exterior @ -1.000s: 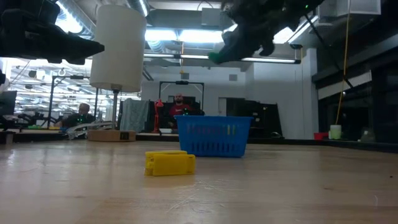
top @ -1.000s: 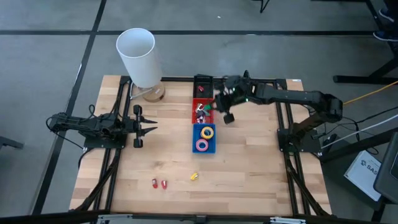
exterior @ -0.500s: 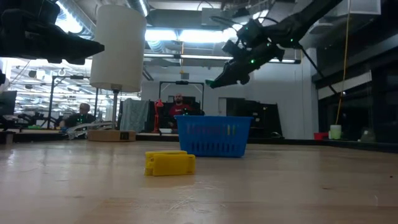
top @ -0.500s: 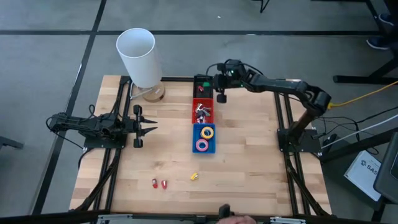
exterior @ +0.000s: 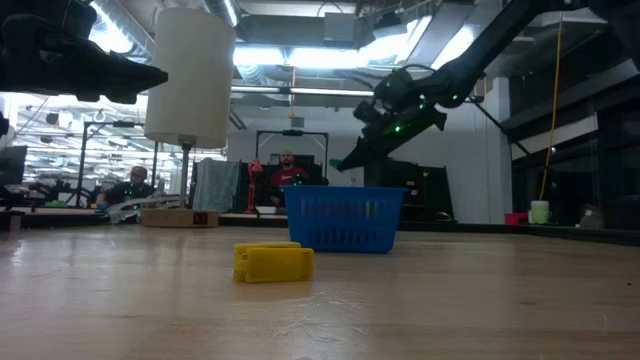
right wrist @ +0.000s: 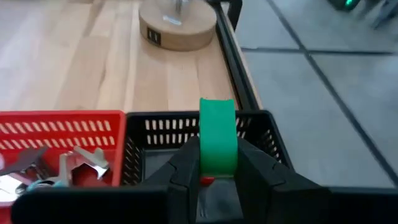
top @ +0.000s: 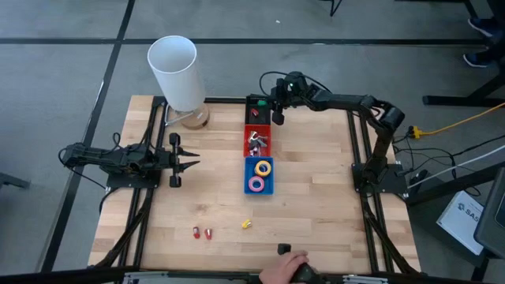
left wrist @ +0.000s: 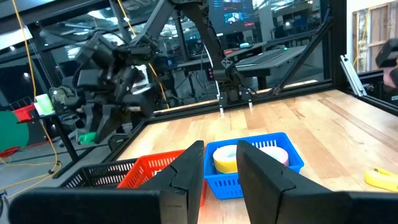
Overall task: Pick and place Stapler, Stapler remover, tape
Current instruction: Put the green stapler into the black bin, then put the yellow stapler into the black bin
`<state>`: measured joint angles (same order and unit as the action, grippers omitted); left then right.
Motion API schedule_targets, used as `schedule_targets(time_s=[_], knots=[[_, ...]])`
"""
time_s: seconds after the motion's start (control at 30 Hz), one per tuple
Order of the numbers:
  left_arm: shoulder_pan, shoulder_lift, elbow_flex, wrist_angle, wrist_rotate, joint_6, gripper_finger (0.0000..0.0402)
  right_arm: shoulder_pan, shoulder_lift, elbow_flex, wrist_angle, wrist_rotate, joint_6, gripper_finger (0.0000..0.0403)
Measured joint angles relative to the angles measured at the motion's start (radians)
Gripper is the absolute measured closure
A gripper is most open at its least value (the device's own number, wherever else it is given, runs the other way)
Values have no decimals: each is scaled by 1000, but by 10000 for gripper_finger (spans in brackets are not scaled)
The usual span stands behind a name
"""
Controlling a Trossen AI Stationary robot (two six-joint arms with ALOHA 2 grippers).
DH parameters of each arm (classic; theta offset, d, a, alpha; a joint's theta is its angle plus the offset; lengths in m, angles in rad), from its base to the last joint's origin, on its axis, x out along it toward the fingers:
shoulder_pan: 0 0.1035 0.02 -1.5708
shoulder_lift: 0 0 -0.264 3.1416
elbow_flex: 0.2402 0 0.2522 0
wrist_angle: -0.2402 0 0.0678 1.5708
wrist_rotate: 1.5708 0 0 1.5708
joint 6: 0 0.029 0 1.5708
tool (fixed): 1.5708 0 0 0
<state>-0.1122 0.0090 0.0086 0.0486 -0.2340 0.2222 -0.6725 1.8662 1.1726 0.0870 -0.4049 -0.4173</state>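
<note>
My right gripper (top: pixel 278 111) is shut on a green stapler (right wrist: pixel 217 144) and hangs above the black basket (top: pixel 256 103) at the table's far side; the low view shows it (exterior: pixel 347 161) well above the baskets. The red basket (top: pixel 256 140) holds silvery claw-shaped staple removers (right wrist: pixel 79 167). In the blue basket (top: pixel 259 175) lie a yellow tape roll (top: pixel 263 167) and a pink one (top: pixel 257 184). A yellow stapler (exterior: pixel 272 262) lies on the table near the front. My left gripper (top: pixel 192 164) waits open at the table's left. My right gripper pinches the green stapler between its two fingers (right wrist: pixel 186 163). The stapler's free end (right wrist: pixel 217 112) sticks out forward past the fingertips. It is lifted clear, above the black basket. The gripper slants down from the table's right.
A white lamp (top: pixel 173 69) on a round wooden base (right wrist: pixel 177 26) stands at the far left. Two small red pieces (top: pixel 202 233) lie near the front edge. A person's hand (top: pixel 288 268) reaches in at the near edge beside a small dark object (top: pixel 282 249).
My right gripper has carried the green stapler from over the red basket toward the far edge, and it now hangs over the black basket. A person's hand has come in at the near edge and a small dark object now lies there.
</note>
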Motion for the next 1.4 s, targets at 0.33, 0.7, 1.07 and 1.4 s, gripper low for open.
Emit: schedule_targets(time_s=[0.33,0.7,1.07,1.4], knots=[[0,0,0,0,0,0,309,-6,75,86,-69,14,-7,293],[0,0,0,0,0,0,307,6,69,86,-77,64,-2,256],[0,0,0,0,0,0,311,37,3,86,-143,64,43,252],[0,0,0,0,0,0,311,102,-106,86,-291,64,44,251]])
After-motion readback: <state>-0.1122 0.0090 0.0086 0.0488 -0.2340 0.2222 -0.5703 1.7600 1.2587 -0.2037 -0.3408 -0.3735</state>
